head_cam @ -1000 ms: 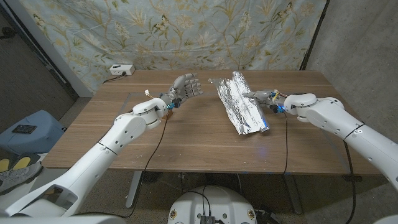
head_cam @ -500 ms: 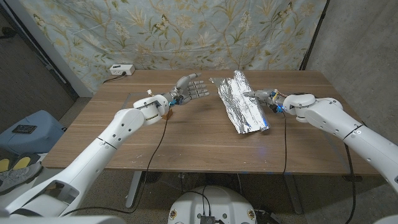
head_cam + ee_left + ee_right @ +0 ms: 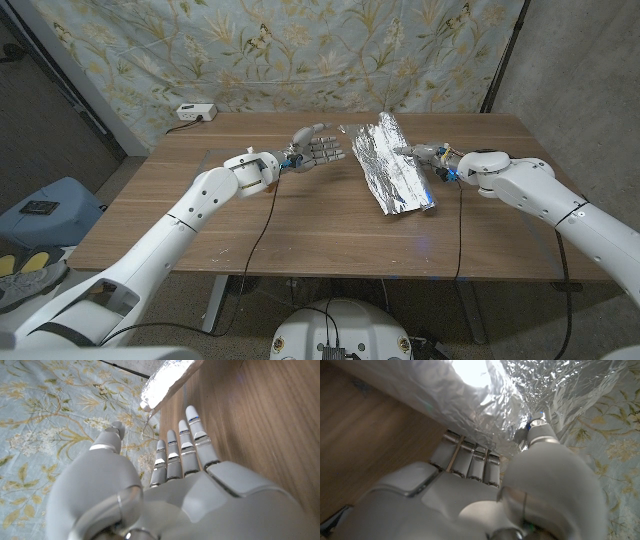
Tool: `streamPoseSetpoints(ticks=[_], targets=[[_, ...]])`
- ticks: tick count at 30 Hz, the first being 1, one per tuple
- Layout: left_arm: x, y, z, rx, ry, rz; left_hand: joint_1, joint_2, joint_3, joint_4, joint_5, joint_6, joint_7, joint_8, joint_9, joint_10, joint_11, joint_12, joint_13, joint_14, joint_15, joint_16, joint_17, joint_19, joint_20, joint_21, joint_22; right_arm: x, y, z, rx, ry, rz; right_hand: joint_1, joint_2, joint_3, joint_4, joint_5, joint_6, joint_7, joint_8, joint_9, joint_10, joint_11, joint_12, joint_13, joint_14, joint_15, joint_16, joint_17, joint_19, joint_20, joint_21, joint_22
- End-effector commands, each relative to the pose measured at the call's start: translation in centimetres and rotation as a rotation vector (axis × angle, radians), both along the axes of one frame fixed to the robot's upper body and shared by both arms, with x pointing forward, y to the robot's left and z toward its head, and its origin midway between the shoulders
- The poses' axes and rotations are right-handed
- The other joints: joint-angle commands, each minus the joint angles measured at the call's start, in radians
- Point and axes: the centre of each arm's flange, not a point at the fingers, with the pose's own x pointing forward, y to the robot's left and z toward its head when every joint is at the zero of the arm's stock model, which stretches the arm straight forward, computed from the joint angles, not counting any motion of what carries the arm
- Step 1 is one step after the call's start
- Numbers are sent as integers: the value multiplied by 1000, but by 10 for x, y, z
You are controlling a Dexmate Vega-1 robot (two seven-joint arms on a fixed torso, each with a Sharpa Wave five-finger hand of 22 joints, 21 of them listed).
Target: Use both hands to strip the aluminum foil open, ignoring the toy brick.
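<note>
Crinkled aluminum foil (image 3: 392, 167) lies toward the bench's (image 3: 300, 225) far right corner; judged light, thin, easily torn. Its right edge is pinched by the right robot hand (image 3: 424, 155). The left robot hand (image 3: 318, 148), fingers spread and empty, is best applied to the foil's free left edge.

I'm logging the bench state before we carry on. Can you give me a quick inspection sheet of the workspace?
Surface: wooden table, bare wood.
Job's things: foil, crinkled, partly raised, right of centre.
Clutter: toy brick, partly visible beneath the left wrist.
Hands: left hand open, fingers spread, beside the foil, apart from it; right hand at the foil's right edge, fingers under a fold.
Cables: a black one hangs off each wrist.
Surroundings: floral cloth behind; white power strip at the far left corner.
</note>
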Motion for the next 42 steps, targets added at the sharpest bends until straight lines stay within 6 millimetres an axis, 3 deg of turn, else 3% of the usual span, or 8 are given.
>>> streamPoseSetpoints(ticks=[1, 8, 17, 30, 42], targets=[[11, -17, 3, 24, 56, -36, 12, -2, 9, 3, 10, 8, 0, 1, 4, 6, -2, 7, 7, 14, -2, 5, 4, 11, 2, 6, 0, 0, 2, 0, -11, -3, 4, 12, 3, -6, 2, 3, 5, -5, 2, 3, 6, -5, 7, 2, 2, -22, -4, 4, 2, 0, 6, 3], [14, -23, 10, 74, 62, -32, 17, -5, 14, 5, 19, 22, 0, 3, 7, 17, -16, 22, 18, 35, -16, 10, 9, 24, -1, 8, 1, 0, 4, 1, -15, -1, 2, 13, 5, -8, 3, 3, 6, -6, 1, 5, 7, -5, 7, -1, 1, -21, -7, 4, -1, 0, 6, 3], [15, -34, 18, 144, 84, -39, 29, -4, 20, 2, 26, 23, 0, 1, 11, 11, -14, 31, 31, 35, -20, 10, 16, 21, 0, 4, 2, 1, 7, 0, -22, -7, 6, 14, 6, -13, 4, 3, 8, -6, -1, 6, 7, -4, 8, -1, 0, -21, -8, 6, -4, 2, 6, 3], [22, -43, 20, 185, 100, 1, 88, 8, 33, -10, 42, 64, -1, 14, 27, 27, -37, 78, 70, 60, -45, 27, 40, 33, -7, 4, 6, 0, 9, -1, -12, 2, 3, 17, 10, -16, 4, 3, 10, -8, -2, 10, 4, -3, 8, -1, 3, -21, -11, 5, -8, 3, 6, 2], [25, -51, 22, 204, 107, -13, 101, 8, 30, -3, 49, 76, -1, 16, 35, 32, -39, 102, 92, 64, -48, 33, 53, 41, -9, 5, 7, -1, 8, 2, -3, 22, -8, 20, 13, -18, 4, 3, 12, -5, -3, 11, 7, 2, 11, 0, 4, -18, -13, 6, -6, 4, 8, 2]])
